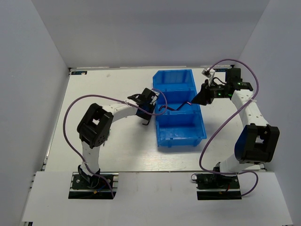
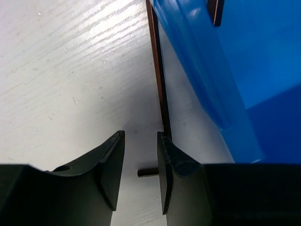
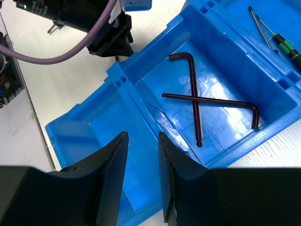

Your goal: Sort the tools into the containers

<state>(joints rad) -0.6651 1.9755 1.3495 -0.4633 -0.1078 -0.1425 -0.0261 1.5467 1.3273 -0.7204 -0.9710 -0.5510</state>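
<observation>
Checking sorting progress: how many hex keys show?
3. Two hex keys lie crossed in the bin's middle compartment; a third lies on the table beside the bin, at the left gripper. Others may be hidden.

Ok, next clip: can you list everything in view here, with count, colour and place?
Bright blue plastic bin with three compartments: one, blue, middle of the table.
Dark brown L-shaped hex keys in the bin: two, crossed in the middle compartment.
Dark brown L-shaped hex key on the table: one, lying along the bin's left outer wall, its short leg between the left fingers.
Screwdriver with green-and-black handle: at least one, in an end compartment.
White table: one, under everything.
Purple cables: two, one along each arm.
Left fingers: black, open, down at the table beside the bin.
Right fingers: black, open, empty, above the bin.
</observation>
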